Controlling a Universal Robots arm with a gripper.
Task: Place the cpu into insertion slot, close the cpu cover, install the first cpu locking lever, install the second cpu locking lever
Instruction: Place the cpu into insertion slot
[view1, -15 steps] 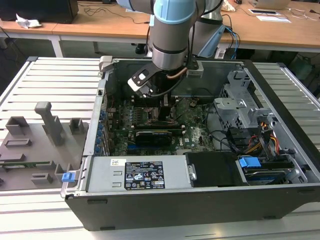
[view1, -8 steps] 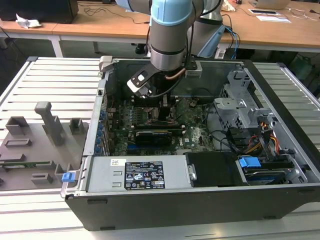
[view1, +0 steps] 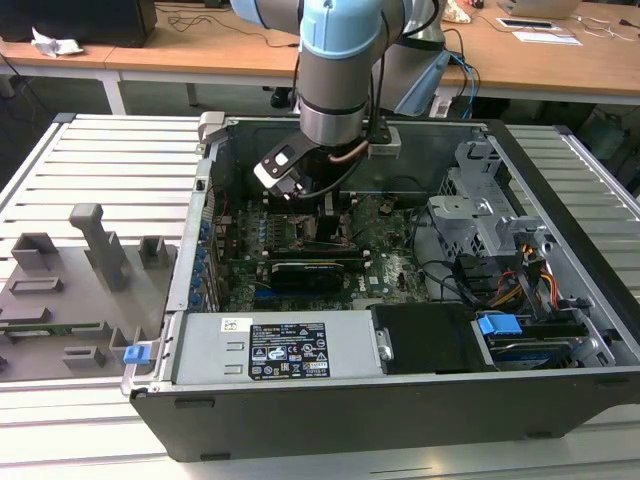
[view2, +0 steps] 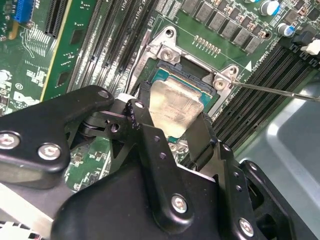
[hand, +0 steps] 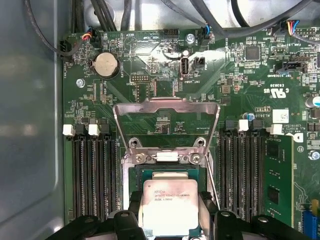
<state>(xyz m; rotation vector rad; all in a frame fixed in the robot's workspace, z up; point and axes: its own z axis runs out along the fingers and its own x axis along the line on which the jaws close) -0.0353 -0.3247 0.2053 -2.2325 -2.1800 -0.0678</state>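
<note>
The cpu (hand: 170, 204), a small square chip with a pale silver top, sits over the insertion slot (hand: 165, 172) on the green motherboard, and its far edge lies inside the socket frame. My gripper (hand: 170, 212) is shut on the cpu, one black finger (hand: 136, 207) pressed to each opposite side. In the second wrist view the cpu (view2: 172, 106) lies between the fingers (view2: 142, 107) at the slot. The cpu cover (hand: 166, 106), a thin silvery frame, stands swung open beyond the socket. A thin wire locking lever (view2: 280, 92) sticks out sideways from the socket. In the exterior view my gripper (view1: 322, 222) reaches down inside the computer case.
Black memory slots (hand: 92, 175) run along both sides of the socket. A long black card (view1: 315, 270) lies just in front of the gripper. The power supply (view1: 285, 350), drive cage (view1: 480, 205) and cables (view1: 500, 285) crowd the case. A grey fixture tray (view1: 80, 270) sits outside on the exterior view's left.
</note>
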